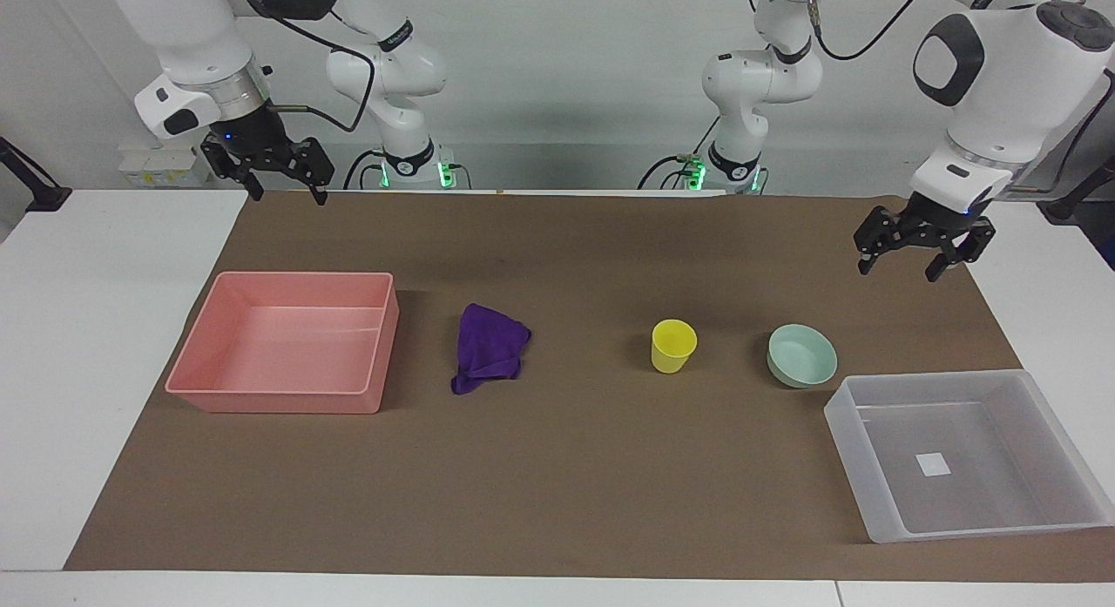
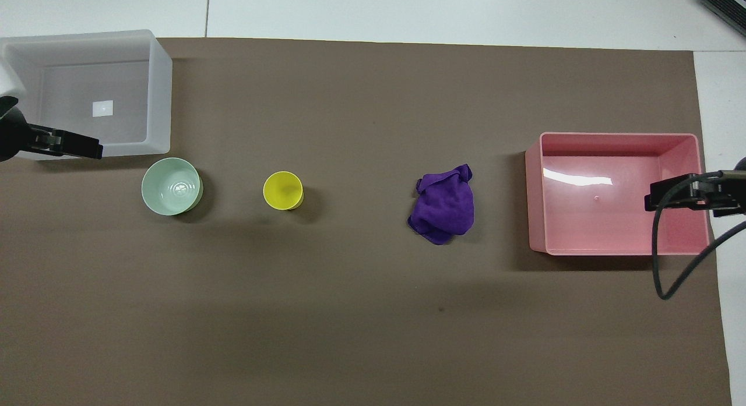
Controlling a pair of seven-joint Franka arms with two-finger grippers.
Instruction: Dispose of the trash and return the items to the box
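The purple cloth lies crumpled on the brown mat beside the pink tray; it also shows in the overhead view. The yellow cup stands upright in the middle of the mat. The mint-green bowl sits beside it, next to the clear plastic bin, which holds only its white sticker. My left gripper is open and empty, raised over the mat by the bin's edge. My right gripper is open and empty, raised over the pink tray's end.
The pink tray stands empty toward the right arm's end of the table. The brown mat covers most of the white table.
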